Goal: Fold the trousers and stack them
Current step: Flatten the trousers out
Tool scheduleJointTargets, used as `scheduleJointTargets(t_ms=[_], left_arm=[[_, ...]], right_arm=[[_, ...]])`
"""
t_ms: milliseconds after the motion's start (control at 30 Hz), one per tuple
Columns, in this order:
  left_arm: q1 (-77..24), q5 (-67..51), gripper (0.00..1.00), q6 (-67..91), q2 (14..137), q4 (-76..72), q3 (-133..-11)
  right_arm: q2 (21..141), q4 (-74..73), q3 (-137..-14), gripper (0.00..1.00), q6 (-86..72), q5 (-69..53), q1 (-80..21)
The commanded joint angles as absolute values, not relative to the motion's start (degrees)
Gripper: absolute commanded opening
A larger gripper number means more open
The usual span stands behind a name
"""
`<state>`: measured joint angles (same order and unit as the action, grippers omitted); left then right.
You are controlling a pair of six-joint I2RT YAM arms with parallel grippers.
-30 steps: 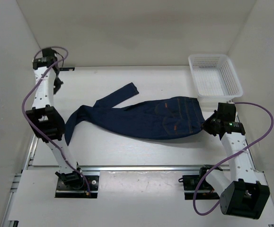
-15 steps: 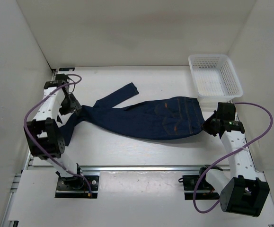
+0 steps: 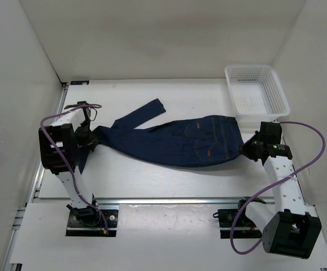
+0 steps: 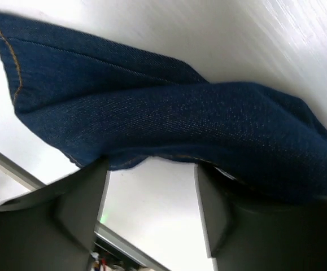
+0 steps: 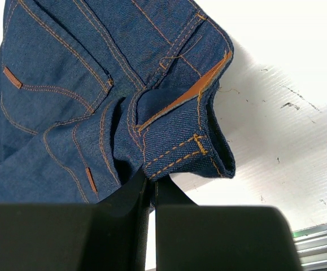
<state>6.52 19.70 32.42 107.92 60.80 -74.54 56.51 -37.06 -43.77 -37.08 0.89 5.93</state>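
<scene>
The trousers point(image 3: 186, 141) are dark blue jeans spread across the middle of the table, waistband to the right. One leg runs up to the back point(image 3: 152, 107); the other bends down at the left edge. My left gripper point(image 3: 90, 138) is at that bend. In the left wrist view it point(image 4: 152, 166) stands open, with the denim point(image 4: 180, 124) draped across its fingertips and bare table showing between the fingers. My right gripper point(image 3: 243, 149) is at the waistband. The right wrist view shows it point(image 5: 152, 178) shut on the waistband's edge, beside the orange-stitched back pocket point(image 5: 67, 84).
A white mesh basket point(image 3: 256, 90) stands at the back right corner, just behind the right arm. White walls close in the table on the left, back and right. A metal rail point(image 3: 169, 200) runs along the near edge.
My left arm has swung from the back left corner down to the bend of the trouser leg, and its gripper has opened. The right arm and the waistband have not moved.
</scene>
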Motion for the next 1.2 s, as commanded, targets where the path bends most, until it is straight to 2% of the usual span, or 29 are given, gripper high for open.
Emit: scheduleJointTargets(t_ms=[0, 33, 67, 167, 200, 433, 667, 700, 833, 867, 967, 1033, 1167], left_arm=[[6.3, 23.4, 0.7, 34.5, 107.1, 59.6, -76.0], [6.3, 23.4, 0.64, 35.1, 107.1, 59.6, -76.0], [6.3, 23.9, 0.51, 35.1, 107.1, 59.6, -76.0], [6.3, 25.7, 0.28, 35.8, 105.4, 60.7, -75.4], [6.3, 26.6, 0.1, 35.8, 104.8, 60.7, -74.8], [7.4, 32.3, 0.1, 36.8, 102.6, 65.3, -78.4], [4.4, 31.7, 0.1, 36.3, 98.4, 67.4, -83.3], [3.8, 31.7, 0.12, 36.3, 97.2, 66.4, -82.5], [-0.9, 28.7, 0.79, 31.2, 94.7, 59.7, -78.7], [-1.6, 27.6, 1.0, 30.6, 94.0, 58.3, -76.7], [-2.1, 25.8, 1.0, 29.3, 93.4, 55.4, -74.7], [-2.1, 27.0, 0.92, 29.3, 96.3, 54.8, -74.7], [-3.2, 29.1, 0.89, 29.3, 101.4, 54.1, -76.6]], right_arm=[[55.9, -35.1, -44.3, 0.01, -36.6, -0.4, 6.1], [55.9, -35.1, -44.3, 0.01, -36.6, -0.4, 6.1], [55.9, -35.1, -44.3, 0.01, -36.6, -0.4, 6.1], [55.9, -35.1, -44.3, 0.01, -36.6, -0.4, 6.1], [55.9, -35.1, -44.3, 0.01, -36.6, -0.4, 6.1], [55.9, -35.1, -44.3, 0.01, -36.6, -0.4, 6.1], [55.4, -35.6, -44.8, 0.01, -35.9, -0.4, 6.1], [54.8, -35.6, -44.8, 0.01, -35.9, -0.4, 6.1], [54.8, -35.6, -44.2, 0.01, -35.9, -0.4, 6.1], [54.8, -35.6, -44.2, 0.01, -35.9, -0.4, 6.1], [54.8, -35.6, -44.2, 0.01, -35.9, -1.0, 6.1], [54.8, -35.6, -44.2, 0.01, -35.9, -1.0, 6.1], [55.4, -35.1, -44.2, 0.01, -35.9, -1.5, 6.1]])
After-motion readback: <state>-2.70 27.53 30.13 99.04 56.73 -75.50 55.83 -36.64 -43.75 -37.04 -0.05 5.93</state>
